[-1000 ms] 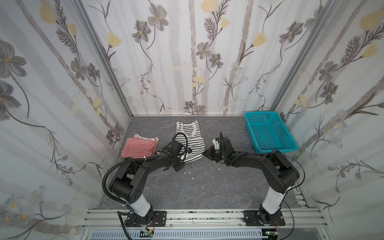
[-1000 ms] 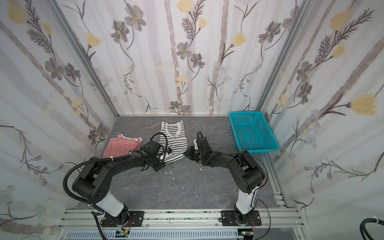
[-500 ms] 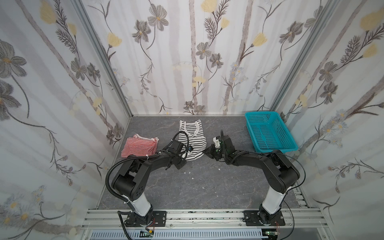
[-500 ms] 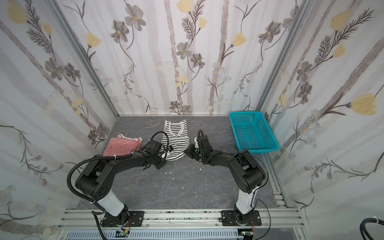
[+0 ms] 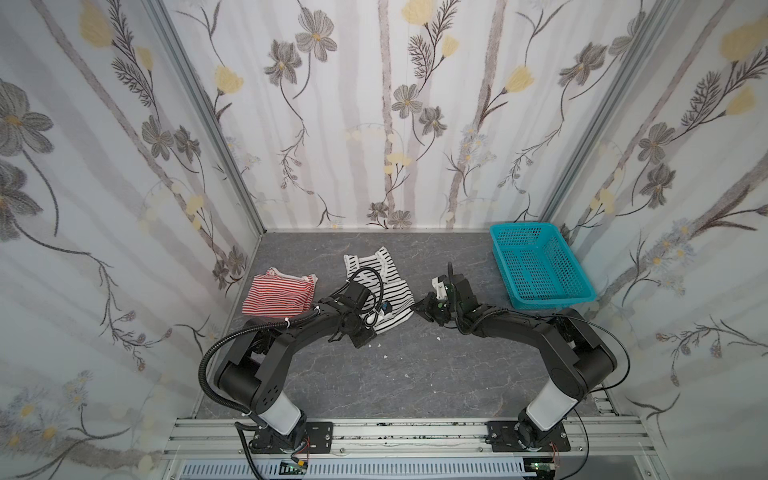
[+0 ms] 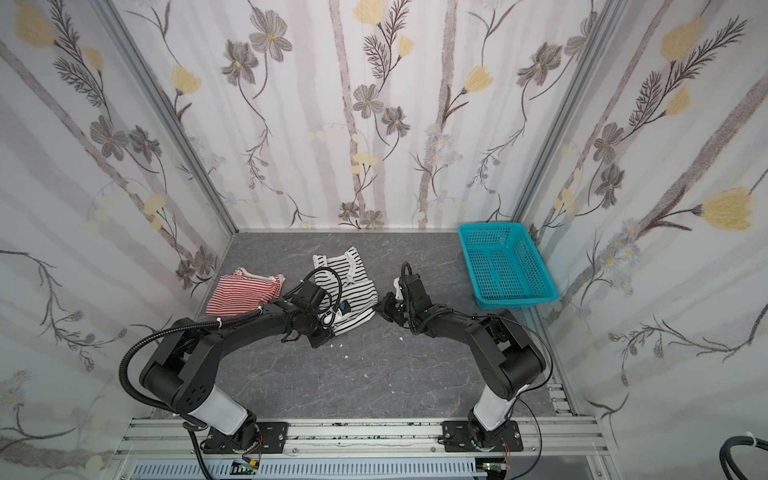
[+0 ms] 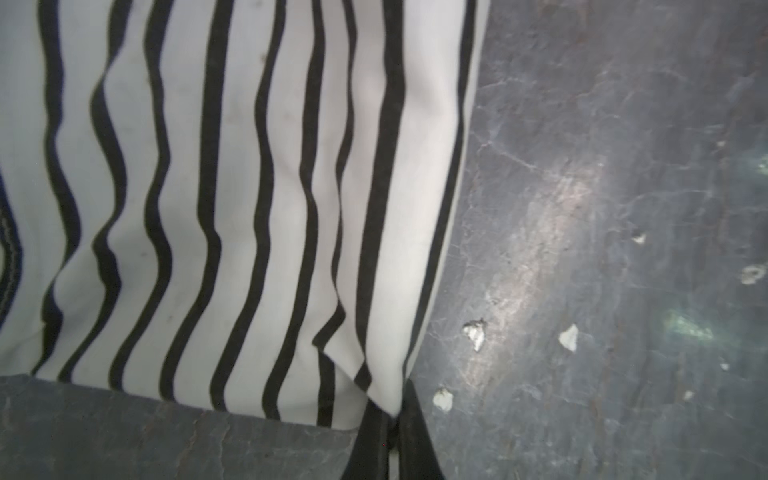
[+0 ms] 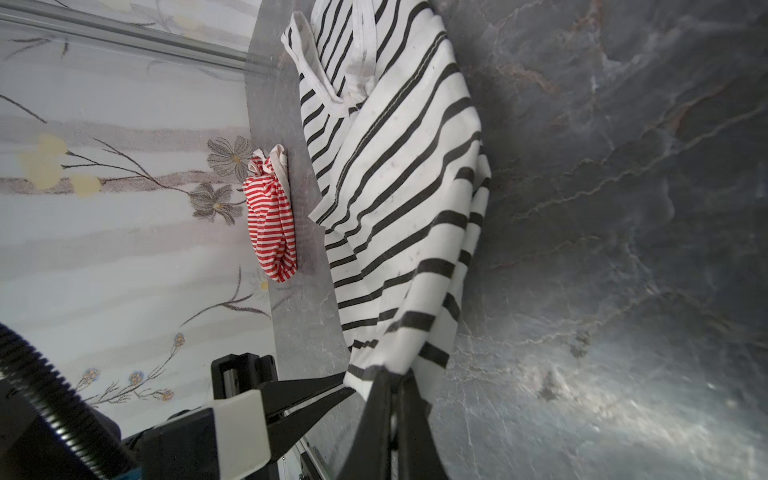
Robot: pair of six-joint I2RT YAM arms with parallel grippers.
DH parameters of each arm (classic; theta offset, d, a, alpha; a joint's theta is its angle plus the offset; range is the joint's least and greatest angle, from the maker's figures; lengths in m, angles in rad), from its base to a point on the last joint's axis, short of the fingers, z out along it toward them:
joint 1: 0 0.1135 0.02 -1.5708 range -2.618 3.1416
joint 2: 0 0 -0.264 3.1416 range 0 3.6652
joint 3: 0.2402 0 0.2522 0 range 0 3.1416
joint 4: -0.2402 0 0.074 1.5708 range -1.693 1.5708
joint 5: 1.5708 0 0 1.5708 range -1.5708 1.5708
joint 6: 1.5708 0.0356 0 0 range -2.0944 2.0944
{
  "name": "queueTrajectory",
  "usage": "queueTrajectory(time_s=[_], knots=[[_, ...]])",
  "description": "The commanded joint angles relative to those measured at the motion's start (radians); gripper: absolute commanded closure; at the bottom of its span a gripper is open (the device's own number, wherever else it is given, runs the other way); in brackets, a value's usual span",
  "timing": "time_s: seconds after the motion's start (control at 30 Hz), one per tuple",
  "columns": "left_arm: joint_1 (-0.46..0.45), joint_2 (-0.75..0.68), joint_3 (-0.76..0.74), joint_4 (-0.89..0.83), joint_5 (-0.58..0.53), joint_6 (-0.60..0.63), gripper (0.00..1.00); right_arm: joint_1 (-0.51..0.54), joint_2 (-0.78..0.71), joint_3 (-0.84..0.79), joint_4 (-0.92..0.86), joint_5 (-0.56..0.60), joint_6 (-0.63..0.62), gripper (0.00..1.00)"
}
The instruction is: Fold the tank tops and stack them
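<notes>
Left hand (image 7: 392,417) and right hand (image 8: 392,376) pinched closed

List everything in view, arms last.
black-and-white tank top: 1, black and white stripes, middle of table towards the back
red-and-white tank top: 1, red and white stripes, folded to its left, apart from it
basket: 1, teal, back right corner, looks empty
white specks: a few, white, on table near the striped hem
table: 1, dark grey marbled
walls: 3, floral print, around table
left gripper: 1, black, shut on a hem corner of the black-and-white tank top
right gripper: 1, black, shut on the other hem corner
</notes>
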Motion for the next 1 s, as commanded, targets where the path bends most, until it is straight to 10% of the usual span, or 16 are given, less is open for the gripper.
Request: queueTrajectory(time_s=[0.0,0.5,0.97], knots=[[-0.041,-0.035,0.012,-0.143,0.091,0.021,1.0,0.02,-0.064,-0.022,-0.088,0.059,-0.059,1.0],[-0.179,-0.22,0.139,-0.419,0.357,0.033,1.0,0.061,-0.535,-0.075,-0.39,0.213,-0.066,1.0],[0.045,-0.031,0.372,-0.442,0.439,0.201,1.0,-0.024,-0.143,0.376,-0.468,0.154,-0.181,1.0]])
